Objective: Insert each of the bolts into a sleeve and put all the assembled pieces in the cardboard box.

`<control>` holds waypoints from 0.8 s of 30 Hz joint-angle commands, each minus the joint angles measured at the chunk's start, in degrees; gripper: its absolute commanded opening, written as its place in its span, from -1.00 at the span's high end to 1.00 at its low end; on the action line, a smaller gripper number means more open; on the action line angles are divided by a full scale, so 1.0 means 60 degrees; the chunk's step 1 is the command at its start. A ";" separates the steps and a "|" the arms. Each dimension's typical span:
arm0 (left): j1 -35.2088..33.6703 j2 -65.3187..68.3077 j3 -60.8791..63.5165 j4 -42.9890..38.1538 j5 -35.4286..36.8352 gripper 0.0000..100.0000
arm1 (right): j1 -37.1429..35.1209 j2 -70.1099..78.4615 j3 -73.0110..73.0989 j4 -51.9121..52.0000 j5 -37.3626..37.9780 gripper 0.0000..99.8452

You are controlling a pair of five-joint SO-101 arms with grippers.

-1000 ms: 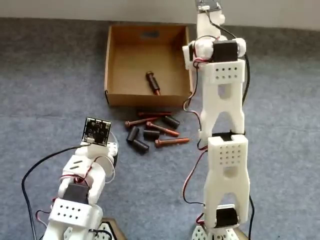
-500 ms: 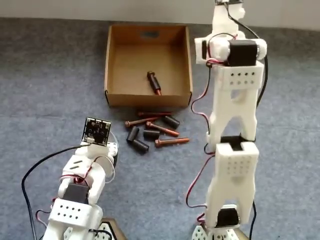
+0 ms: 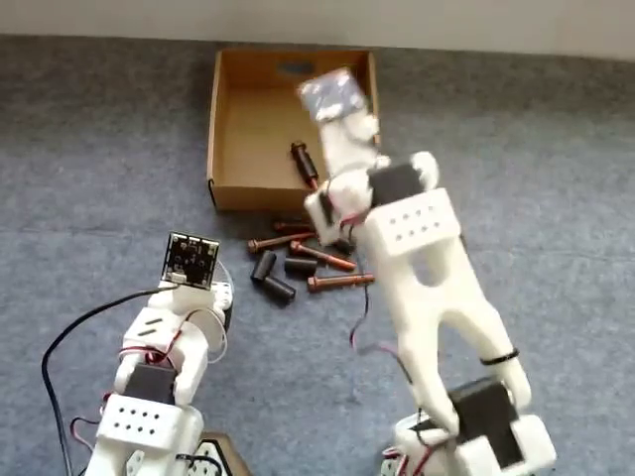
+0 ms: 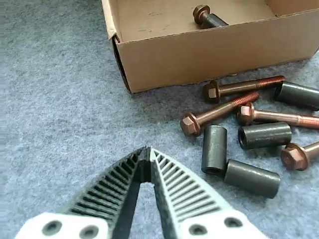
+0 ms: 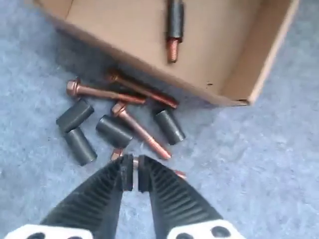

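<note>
Your left gripper (image 4: 146, 152) is clenched on nothing and sits over bare grey-blue carpet (image 3: 89, 198), near the cardboard box (image 3: 226, 119). Your right gripper (image 5: 130, 162) has its jaws pressed together, also holding nothing, above the side of the pile near the box. One assembled piece (image 3: 304, 165) lies inside the box. Four loose bolts (image 4: 219, 113) and four dark sleeves (image 4: 214, 148) are scattered on the carpet just outside its front wall. A pale strip (image 3: 149, 18) borders the carpet beyond the box.
</note>
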 commanded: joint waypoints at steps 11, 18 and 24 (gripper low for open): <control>-0.2381 -0.0051 -0.0667 -0.0176 0.1216 0.98 | -0.2293 0.1326 0.3363 -0.3582 0.0615 0.66; -0.2747 -0.0081 -0.0667 -0.0176 0.1626 0.97 | -0.2571 0.3040 0.2059 -0.3582 0.0615 0.66; -0.2733 -0.0081 -0.0652 -0.0205 0.1612 0.97 | -0.2630 0.3758 0.1619 -0.3582 0.1055 0.66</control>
